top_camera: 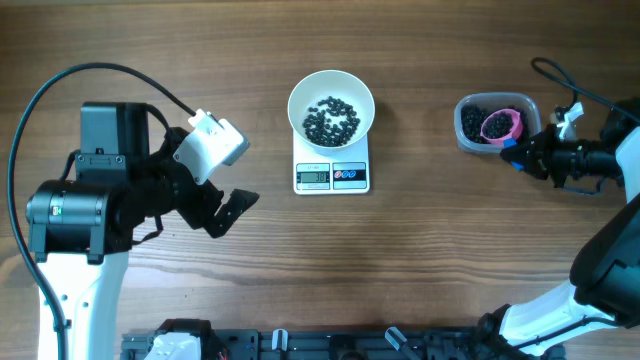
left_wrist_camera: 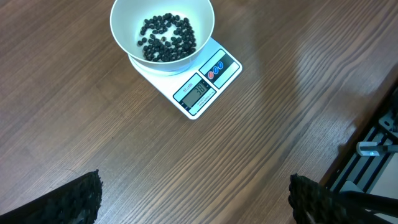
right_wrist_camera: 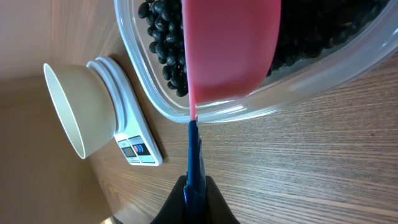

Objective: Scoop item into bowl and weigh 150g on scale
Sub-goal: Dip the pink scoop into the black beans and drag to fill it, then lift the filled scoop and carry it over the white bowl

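The white bowl [top_camera: 331, 88] stands on the scale [top_camera: 331, 176] and holds a thin layer of the black item [top_camera: 331, 120]. In the left wrist view, bowl [left_wrist_camera: 124, 37], beans [left_wrist_camera: 165, 38] and scale [left_wrist_camera: 202, 92] lie ahead of my open left gripper [left_wrist_camera: 196, 199], which hovers empty over bare wood at the left [top_camera: 228, 212]. My right gripper [top_camera: 527, 152] is shut on the blue handle [right_wrist_camera: 194, 155] of a pink scoop [right_wrist_camera: 230, 43]. The scoop's cup sits inside a clear tub [top_camera: 470, 130] among more beans [right_wrist_camera: 165, 43].
The tub stands at the right, a hand's width from the scale. A black rail [top_camera: 340, 345] runs along the table's front edge. The left arm's forearm and wrist and a looping cable [top_camera: 60, 85] fill the left side.
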